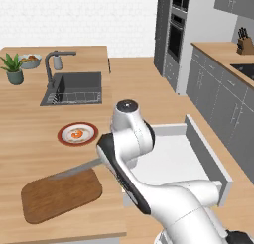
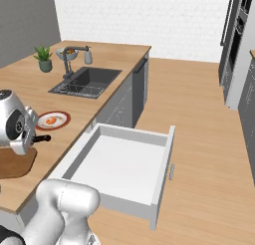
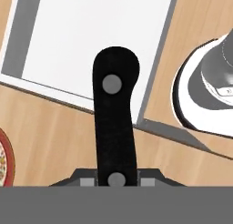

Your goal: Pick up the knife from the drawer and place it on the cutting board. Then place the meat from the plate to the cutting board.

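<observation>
Black knife handle, close before the hand camera, with the pincer (image 3: 116, 181) pinching the knife (image 3: 114, 118) low on the handle. Largest element: wooden table (image 1: 30, 134), carrying a dark sink (image 1: 74, 88) with faucet (image 1: 53, 64) toward its far end. Beside the table edge, the drawer (image 2: 119, 164) stands pulled out, its white interior exposed and its grey front panel facing the floor aisle. On the near part of the table lies the cutting board (image 1: 59, 194); the grey blade extends over the board's far edge, though contact with the board cannot be told. Just beyond the board sits the plate (image 1: 77, 134), with the meat (image 1: 76, 134) resting at its centre. At the table's far corner, well apart: a potted plant (image 1: 13, 69) and a grey bowl (image 1: 30, 61)
</observation>
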You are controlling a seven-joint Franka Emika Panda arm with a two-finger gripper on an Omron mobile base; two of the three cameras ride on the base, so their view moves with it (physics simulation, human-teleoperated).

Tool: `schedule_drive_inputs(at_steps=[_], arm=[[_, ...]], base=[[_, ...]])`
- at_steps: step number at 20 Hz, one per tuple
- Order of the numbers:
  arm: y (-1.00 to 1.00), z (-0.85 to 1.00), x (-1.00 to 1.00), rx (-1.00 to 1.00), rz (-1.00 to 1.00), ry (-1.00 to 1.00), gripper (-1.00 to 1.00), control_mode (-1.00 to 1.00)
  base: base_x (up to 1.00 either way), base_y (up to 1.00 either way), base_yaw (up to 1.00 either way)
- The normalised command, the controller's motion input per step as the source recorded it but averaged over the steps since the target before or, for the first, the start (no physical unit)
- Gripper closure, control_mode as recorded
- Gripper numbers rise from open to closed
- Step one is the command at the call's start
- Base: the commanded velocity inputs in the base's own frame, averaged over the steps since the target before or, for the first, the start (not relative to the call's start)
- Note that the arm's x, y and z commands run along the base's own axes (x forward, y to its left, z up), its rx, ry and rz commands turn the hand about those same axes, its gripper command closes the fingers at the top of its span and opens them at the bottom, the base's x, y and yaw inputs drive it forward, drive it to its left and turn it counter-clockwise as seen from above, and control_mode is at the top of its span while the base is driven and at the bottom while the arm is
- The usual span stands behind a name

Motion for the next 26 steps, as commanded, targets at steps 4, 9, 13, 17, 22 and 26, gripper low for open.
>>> schedule_drive_inputs(at_steps=[4,9,13,17,22,26], arm=[[1.0,-0.73,0.0,0.0,0.01,0.0,1.0,-1.0],[1.0,-0.52,0.12,0.0,0.0,0.0,1.0,-1.0],[0.85,-0.25,0.52,0.0,0.0,-0.01,1.0,-1.0],[0.09,-0.08,0.73,0.0,0.0,0.0,1.0,-1.0],[0.01,-0.33,0.45,-0.03,0.0,0.03,1.0,-1.0],[0.16,-0.52,0.03,-0.03,0.0,0.01,-1.0,-1.0]], base=[[0.0,0.0,0.0],[0.0,0.0,0.0],[0.0,0.0,0.0],[0.0,0.0,0.0],[0.0,0.0,0.0],[0.0,0.0,0.0]])
